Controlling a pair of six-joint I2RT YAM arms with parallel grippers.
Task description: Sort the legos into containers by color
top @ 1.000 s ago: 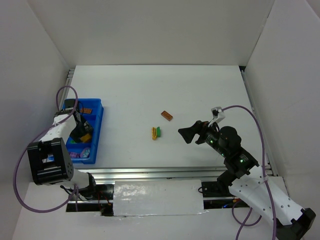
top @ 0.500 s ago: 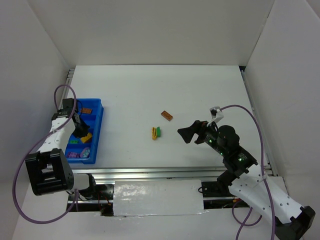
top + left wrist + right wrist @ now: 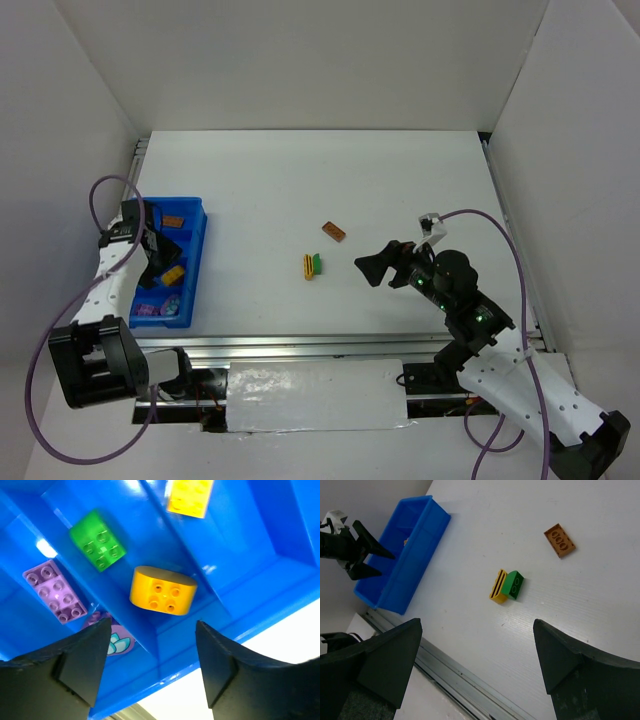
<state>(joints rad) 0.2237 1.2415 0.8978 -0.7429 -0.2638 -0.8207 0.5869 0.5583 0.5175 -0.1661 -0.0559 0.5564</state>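
Legos (image 3: 172, 272) are split between tray and table. At 9 o'clock on the table (image 3: 300, 170) we see the tray (image 3: 197, 255), with the left gripper (image 3: 152, 624) hanging over it, jaws apart and empty. Beneath it lie a green brick (image 3: 98, 540) and a rounded yellow brick (image 3: 163, 591), with purple bricks (image 3: 54, 591) past the divider at their 6 o'clock. Near the table's centre a yellow piece (image 3: 308, 266) touches a green piece (image 3: 318, 263); a brown brick (image 3: 334, 232) lies apart at their 1 o'clock. At their 3 o'clock we find the right gripper (image 3: 368, 268) hovering, spread wide, gripping nothing.
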